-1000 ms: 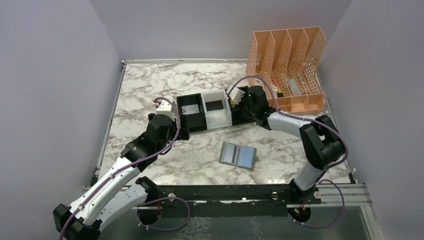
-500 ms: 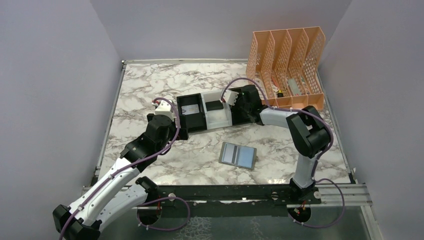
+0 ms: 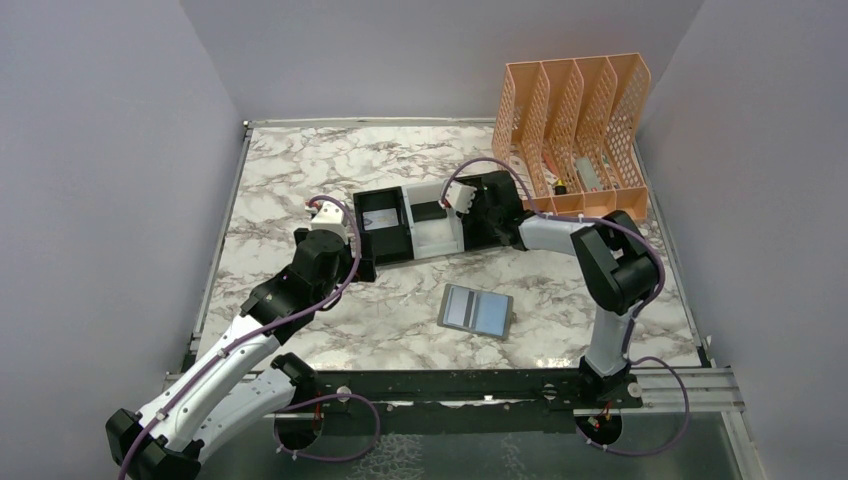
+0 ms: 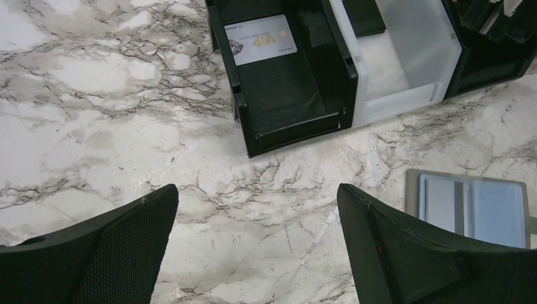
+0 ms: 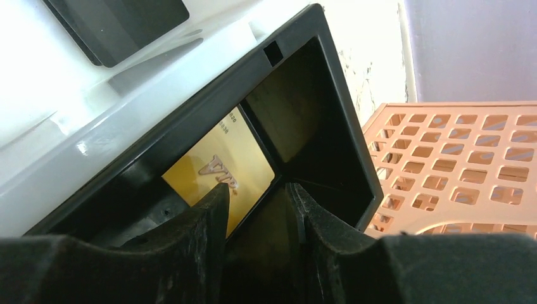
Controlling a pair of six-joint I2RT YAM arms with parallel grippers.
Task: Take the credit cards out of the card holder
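The card holder [image 3: 476,309] lies open on the marble, blue-grey inside up, also at the right edge of the left wrist view [image 4: 472,206]. A gold credit card [image 5: 221,168] rests inside the right black compartment of the tray [image 3: 392,254]. My right gripper [image 5: 256,188] hangs over that compartment [image 3: 480,222], open, with nothing between its fingers; the gold card lies just beyond the left fingertip. A white card [image 4: 261,39] sits in the left black compartment and a black card [image 5: 117,25] in the white middle one. My left gripper [image 4: 256,190] is open above bare marble in front of the tray.
A peach mesh file rack [image 3: 575,130] stands at the back right, close behind the tray's right end [image 5: 462,158]. Grey walls close in the table on three sides. Both arm bases sit on the black rail [image 3: 450,385] at the near edge.
The right arm swung its gripper left and down into the tray's right compartment, and its jaws have parted. The left arm and the card holder have not moved.
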